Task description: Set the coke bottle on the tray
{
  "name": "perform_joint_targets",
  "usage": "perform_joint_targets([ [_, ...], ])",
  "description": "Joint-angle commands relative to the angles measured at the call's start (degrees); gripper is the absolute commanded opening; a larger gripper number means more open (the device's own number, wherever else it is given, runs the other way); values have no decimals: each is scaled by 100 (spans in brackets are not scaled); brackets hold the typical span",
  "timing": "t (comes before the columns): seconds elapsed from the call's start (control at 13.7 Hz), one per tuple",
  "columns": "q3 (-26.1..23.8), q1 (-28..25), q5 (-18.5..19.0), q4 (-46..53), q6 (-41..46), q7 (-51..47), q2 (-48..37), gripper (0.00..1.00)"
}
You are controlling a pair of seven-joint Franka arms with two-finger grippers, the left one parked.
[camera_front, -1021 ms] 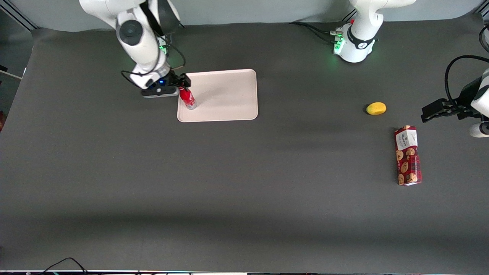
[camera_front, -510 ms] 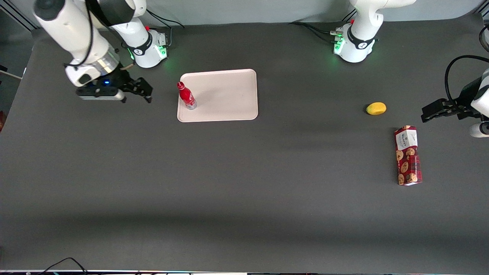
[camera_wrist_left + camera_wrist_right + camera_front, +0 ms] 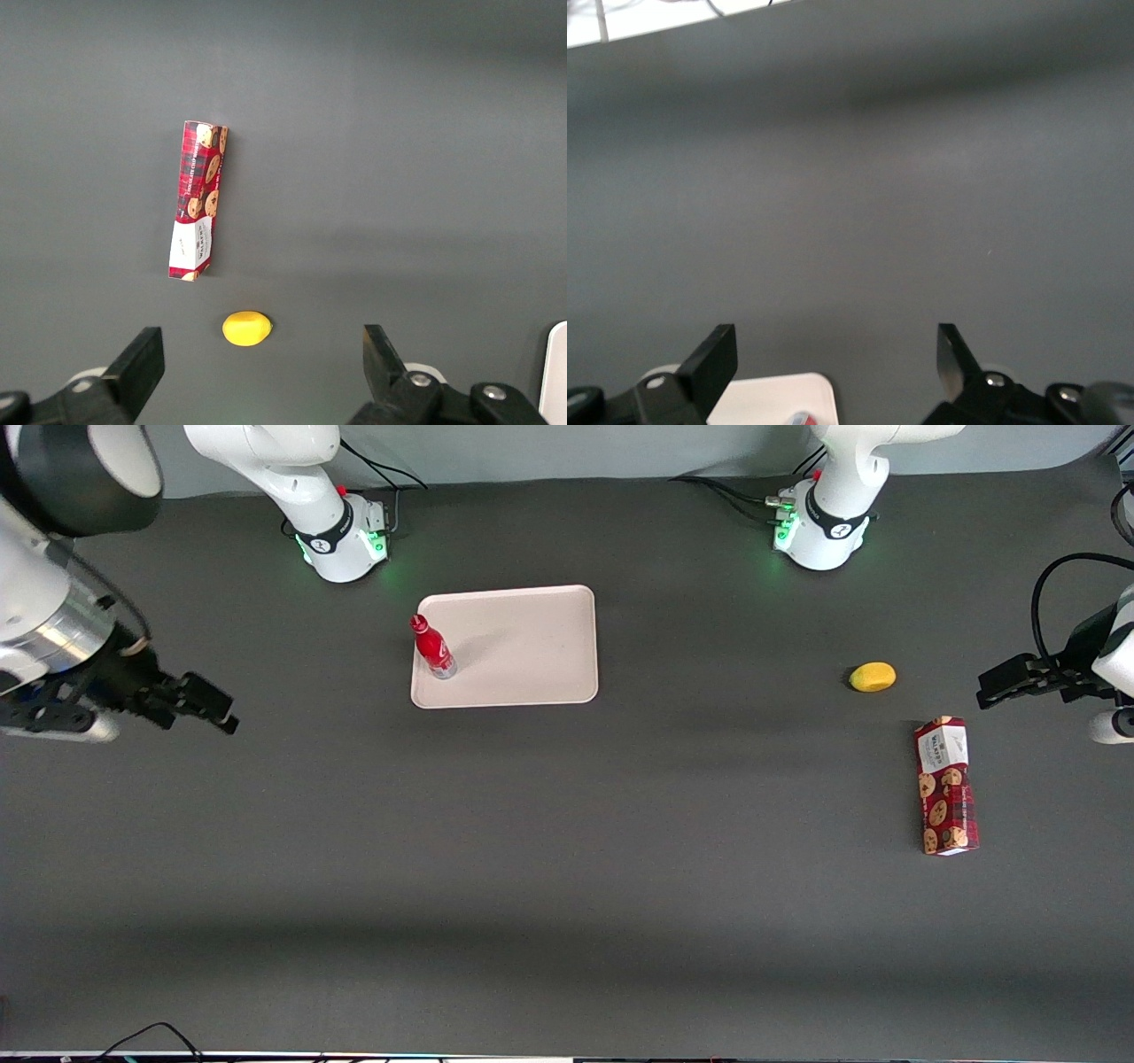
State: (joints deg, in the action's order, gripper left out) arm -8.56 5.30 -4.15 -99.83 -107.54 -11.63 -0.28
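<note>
The coke bottle (image 3: 433, 647), small and red with a red cap, stands upright on the tray (image 3: 523, 646), close to the tray's edge toward the working arm's end. My right gripper (image 3: 208, 707) is open and empty, well away from the tray toward the working arm's end of the table and nearer the front camera. In the right wrist view the gripper (image 3: 835, 352) is wide open over the dark table, with a corner of the tray (image 3: 775, 398) and a sliver of the bottle (image 3: 799, 418) showing between the fingers.
A yellow lemon (image 3: 873, 677) and a red cookie-printed box (image 3: 946, 786) lie toward the parked arm's end of the table; both show in the left wrist view, lemon (image 3: 246, 328) and box (image 3: 198, 200). The dark table mat (image 3: 567, 868) spreads wide.
My gripper drew away from the bottle on the tray, toward the working arm's end and nearer the front camera. The bottle stays standing.
</note>
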Motion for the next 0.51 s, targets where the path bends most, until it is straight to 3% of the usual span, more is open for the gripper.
perform_joint_targets([
  [0.0,205,-64,430,605,260,467,414,100],
  [0.44,205,-64,626,623,558,416,406,100],
])
